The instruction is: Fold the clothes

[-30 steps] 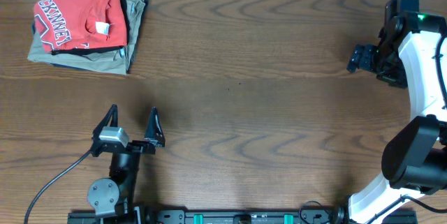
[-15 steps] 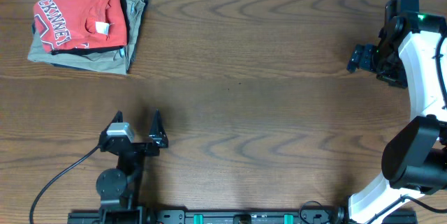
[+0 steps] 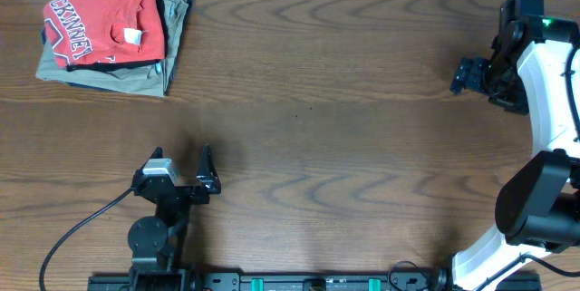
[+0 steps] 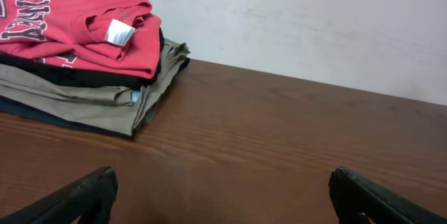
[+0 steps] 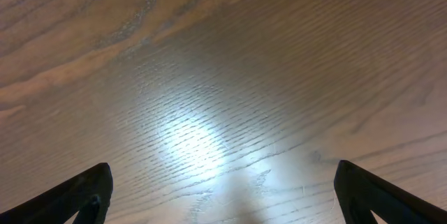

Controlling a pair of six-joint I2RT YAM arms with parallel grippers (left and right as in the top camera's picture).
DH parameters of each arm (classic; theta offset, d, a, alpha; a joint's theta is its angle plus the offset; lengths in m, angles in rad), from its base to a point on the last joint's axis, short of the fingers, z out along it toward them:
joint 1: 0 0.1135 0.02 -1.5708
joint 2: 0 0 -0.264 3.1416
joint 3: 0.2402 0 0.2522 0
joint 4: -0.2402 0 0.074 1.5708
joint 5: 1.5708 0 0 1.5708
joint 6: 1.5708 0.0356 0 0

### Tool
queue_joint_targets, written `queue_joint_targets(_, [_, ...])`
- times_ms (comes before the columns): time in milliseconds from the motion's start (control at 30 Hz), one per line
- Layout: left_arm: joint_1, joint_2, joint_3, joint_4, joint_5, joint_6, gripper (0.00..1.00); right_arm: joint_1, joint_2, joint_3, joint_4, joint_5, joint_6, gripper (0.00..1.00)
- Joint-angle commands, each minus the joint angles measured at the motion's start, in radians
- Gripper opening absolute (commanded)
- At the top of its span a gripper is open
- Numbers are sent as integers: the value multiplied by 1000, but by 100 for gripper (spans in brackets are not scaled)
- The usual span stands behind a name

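The red-orange T-shirt (image 3: pixel 101 21) lay folded atop a khaki garment (image 3: pixel 174 28) at the far-left corner of the tabletop (image 3: pixel 317 110). The left gripper (image 3: pixel 180 166) and right gripper (image 3: pixel 462 76) held their fingers wide, empty. A deep pinch there would likely have dragged the khaki layer along.

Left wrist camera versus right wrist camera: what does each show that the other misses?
Left wrist only: the red T-shirt with its white tag, on top of a stack with a black garment and a khaki garment, and a pale wall behind. Right wrist only: a glare patch on bare wood. Both: the wooden table and that arm's own jaws, spread open at the bottom corners.
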Motion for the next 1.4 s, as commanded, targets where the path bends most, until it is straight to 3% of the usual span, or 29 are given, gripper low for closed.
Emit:
queue_joint_targets(0, [-3, -6, -11, -43, 10, 20, 98, -4, -8, 10, 0, -1, -12, 99])
queue_joint_targets(1100, [-3, -6, -11, -43, 10, 20, 98, -1, -10, 7, 0, -1, -12, 99])
queue_joint_targets(1367, [-3, -6, -11, -43, 10, 20, 98, 10, -147, 7, 0, -1, -12, 99])
